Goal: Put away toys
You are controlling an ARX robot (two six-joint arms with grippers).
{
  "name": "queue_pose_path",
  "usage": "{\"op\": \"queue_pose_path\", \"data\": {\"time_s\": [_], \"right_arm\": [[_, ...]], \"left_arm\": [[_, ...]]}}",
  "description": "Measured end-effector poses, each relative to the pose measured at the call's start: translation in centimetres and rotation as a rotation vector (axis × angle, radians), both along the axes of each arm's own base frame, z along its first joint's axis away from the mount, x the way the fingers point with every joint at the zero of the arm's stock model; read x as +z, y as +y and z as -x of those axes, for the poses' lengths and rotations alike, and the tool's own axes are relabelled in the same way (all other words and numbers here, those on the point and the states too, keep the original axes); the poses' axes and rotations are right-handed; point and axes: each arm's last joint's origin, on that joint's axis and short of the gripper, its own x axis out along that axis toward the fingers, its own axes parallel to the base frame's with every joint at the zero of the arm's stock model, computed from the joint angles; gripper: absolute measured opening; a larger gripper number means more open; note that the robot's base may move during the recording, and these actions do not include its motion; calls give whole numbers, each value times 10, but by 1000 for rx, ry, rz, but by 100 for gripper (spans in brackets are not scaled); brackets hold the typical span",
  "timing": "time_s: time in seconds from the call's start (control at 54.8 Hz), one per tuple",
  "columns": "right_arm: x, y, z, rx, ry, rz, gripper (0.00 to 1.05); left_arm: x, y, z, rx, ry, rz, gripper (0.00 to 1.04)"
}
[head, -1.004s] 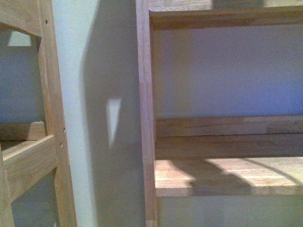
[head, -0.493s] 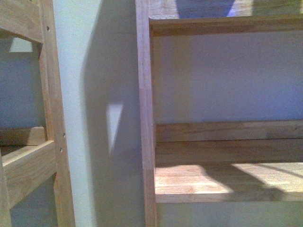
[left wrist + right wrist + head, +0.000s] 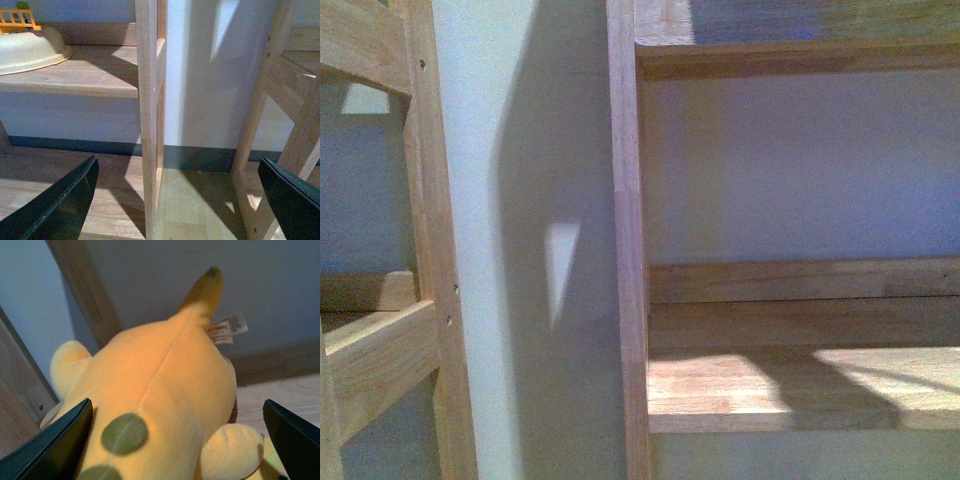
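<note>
The orange-yellow plush toy (image 3: pixel 165 390) fills the right wrist view. It has dark round spots, a pointed dark-tipped tail, a stubby limb and a white sewn-in label. My right gripper (image 3: pixel 175 447) is open, its black fingers (image 3: pixel 55 447) spread on either side of the plush body, which lies between them. My left gripper (image 3: pixel 177 200) is open and empty, its fingers (image 3: pixel 62 202) on either side of a wooden upright post (image 3: pixel 149 125) above the floor. The front view shows neither gripper nor the toy.
The front view shows a wooden shelf board (image 3: pixel 800 385), its upright (image 3: pixel 628 240) and a second frame (image 3: pixel 425 250) at the left against a pale wall. In the left wrist view a cream bowl (image 3: pixel 30 50) sits on a shelf, and another wooden frame (image 3: pixel 285 110) stands close by.
The front view has shifted slightly: the shelf boards sit lower in the picture than a second ago, and the sunlit patch on the shelf has moved.
</note>
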Motion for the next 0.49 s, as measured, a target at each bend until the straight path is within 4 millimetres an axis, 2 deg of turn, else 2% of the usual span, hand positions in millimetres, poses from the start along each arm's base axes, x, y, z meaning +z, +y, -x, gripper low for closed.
{"op": "queue_pose_path", "data": {"time_s": [0.146,0.219,0.493], "right_arm": [[2,11,20,-18,-103,125,104],[3,21,37,-10,-160,203,104],[-13,40,87,15,-257,247,104]], "left_arm": [[0,0,0,0,0,0,99],[0,0,0,0,0,0,99],[0,0,0,0,0,0,99]]}}
